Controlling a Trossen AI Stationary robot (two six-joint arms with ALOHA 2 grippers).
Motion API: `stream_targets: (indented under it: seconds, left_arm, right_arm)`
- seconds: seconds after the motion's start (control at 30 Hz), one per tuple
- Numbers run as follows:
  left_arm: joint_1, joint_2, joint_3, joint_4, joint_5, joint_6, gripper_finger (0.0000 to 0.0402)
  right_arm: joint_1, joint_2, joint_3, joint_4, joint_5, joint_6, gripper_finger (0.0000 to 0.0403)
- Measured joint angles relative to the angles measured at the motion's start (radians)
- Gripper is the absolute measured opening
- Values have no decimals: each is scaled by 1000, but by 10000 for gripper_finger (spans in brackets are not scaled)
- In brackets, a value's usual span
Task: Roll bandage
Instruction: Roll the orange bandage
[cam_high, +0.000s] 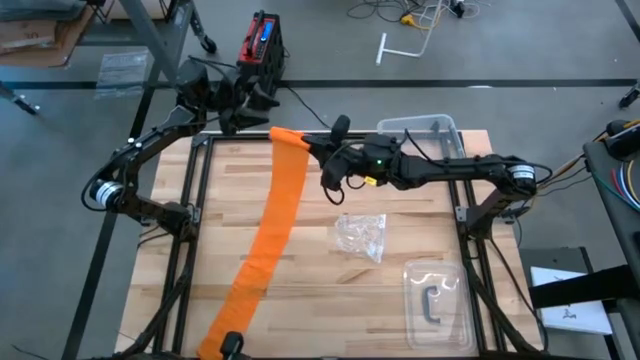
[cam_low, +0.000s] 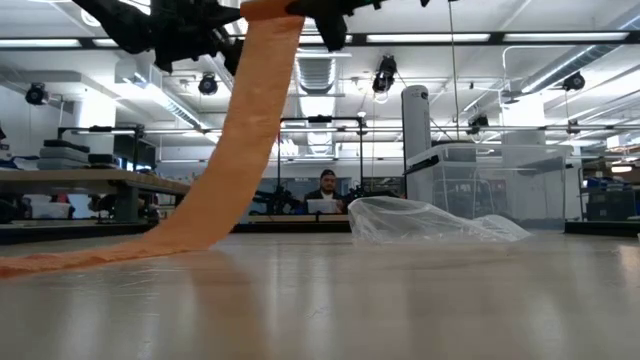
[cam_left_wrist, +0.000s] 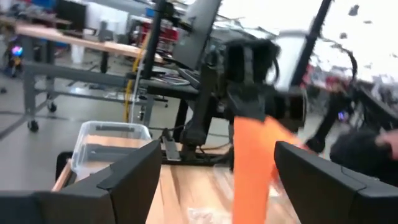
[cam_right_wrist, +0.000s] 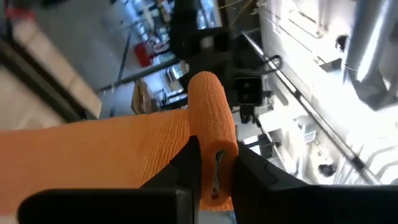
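From above, the bandage (cam_high: 272, 235) runs as a long orange strip from the table's (cam_high: 300, 300) near left edge up to the far side, where the right gripper (cam_high: 305, 141) holds its far end. The left gripper (cam_high: 245, 112) hovers just beside that end at the far left corner. A clear plastic wrapper (cam_high: 361, 236) lies right of the strip, a clear tray (cam_high: 436, 296) near right.

At table level, the bandage (cam_low: 235, 150) rises from the tabletop to the grippers overhead; the wrapper (cam_low: 430, 220) lies right.

The left wrist camera shows its fingers (cam_left_wrist: 134, 174) spread, the strip (cam_left_wrist: 252, 165) beyond them.

The right wrist camera shows the jaws pinching the small rolled end of the bandage (cam_right_wrist: 211, 118).
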Motion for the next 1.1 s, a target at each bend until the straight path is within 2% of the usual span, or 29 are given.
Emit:
stream_targets:
  seconds: [0.3, 0.43, 0.53, 0.73, 0.87, 1.0, 1.1]
  left_arm:
    - [-19, 0, 0, -16, 11, 75, 287]
    - [-49, 0, -1, -16, -7, 76, 285]
    - [-74, 0, -1, -16, -32, 76, 290]
    - [-82, 0, -1, -16, -131, 93, 305]
    - [-106, 0, -1, -16, -137, 118, 311]
    - [-153, 0, -1, -16, -148, 162, 301]
    - [-187, 0, -1, -16, -218, 213, 283]
  right_arm:
    - [-79, -81, 1, -35, -8, 703, 51]
    - [-129, -88, 1, -76, -99, 1018, 53]
    - [-155, -86, 1, -89, -188, 1189, 60]
    - [-163, -81, 1, -89, -237, 1313, 57]
    - [-163, -81, 1, -92, -244, 1378, 50]
    - [-163, -81, 1, -89, -268, 1451, 57]
    - [-163, -81, 1, -90, -301, 1504, 61]
